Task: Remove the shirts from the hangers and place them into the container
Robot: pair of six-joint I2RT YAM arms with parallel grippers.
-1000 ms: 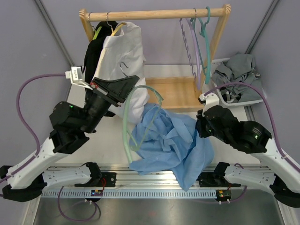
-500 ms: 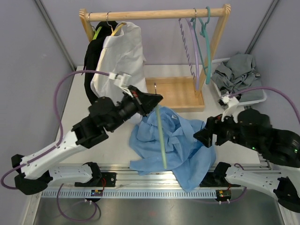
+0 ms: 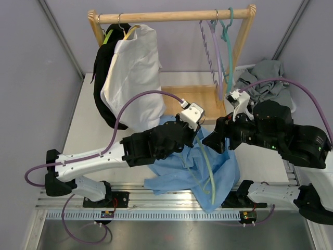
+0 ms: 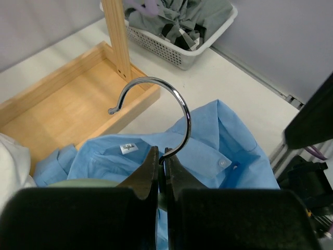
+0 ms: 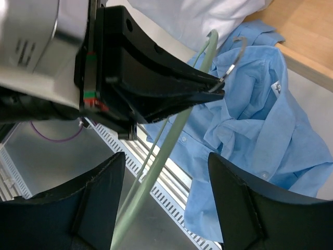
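Observation:
My left gripper (image 4: 163,159) is shut on the stem of the metal hook (image 4: 179,104) of a mint green hanger (image 3: 207,166). The bare hanger hangs over the light blue shirt (image 3: 179,169), which lies crumpled on the table. My right gripper (image 5: 166,208) is open beside it, with the hanger's green arm (image 5: 156,172) passing between its fingers untouched. The white lattice container (image 4: 171,52) at the far right holds a grey shirt (image 3: 266,72). A white shirt (image 3: 132,78) and a black shirt (image 3: 103,67) hang on the rail.
The wooden rail frame (image 3: 171,15) carries bare lilac (image 3: 212,47) and teal (image 3: 228,47) hangers at its right end. Its wooden base tray (image 4: 67,99) sits just behind the blue shirt. The table's metal front edge (image 3: 156,213) runs below the shirt.
My left arm swung right and forward over the blue shirt, carrying the mint hanger. My right gripper opened off the shirt and rose toward the rack.

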